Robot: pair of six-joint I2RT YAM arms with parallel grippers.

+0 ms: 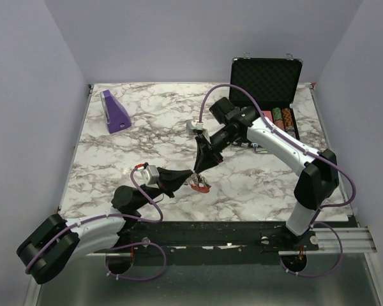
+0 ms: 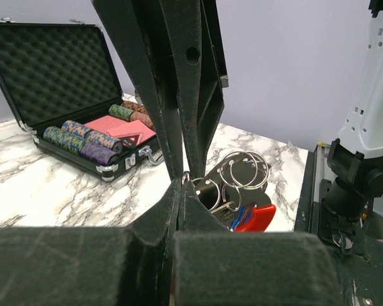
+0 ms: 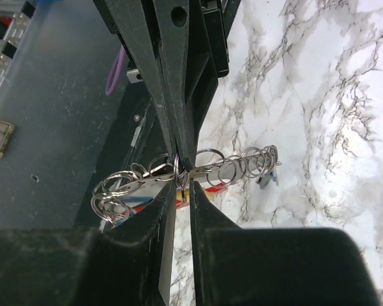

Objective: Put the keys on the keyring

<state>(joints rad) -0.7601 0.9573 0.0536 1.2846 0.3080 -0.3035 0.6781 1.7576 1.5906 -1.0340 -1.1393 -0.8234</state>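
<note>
Keyring is at the front middle of the table, and you have both grippers meeting tip to tip right at it. Your left gripper is squeezed tight together at a thin ring. Your right gripper has a tiny gap with rings across its tips, and I cannot tell if it grips them.

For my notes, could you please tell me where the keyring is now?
Top view: the keyring is near the table's front edge, about centre, where the left claw and right claw meet.
</note>
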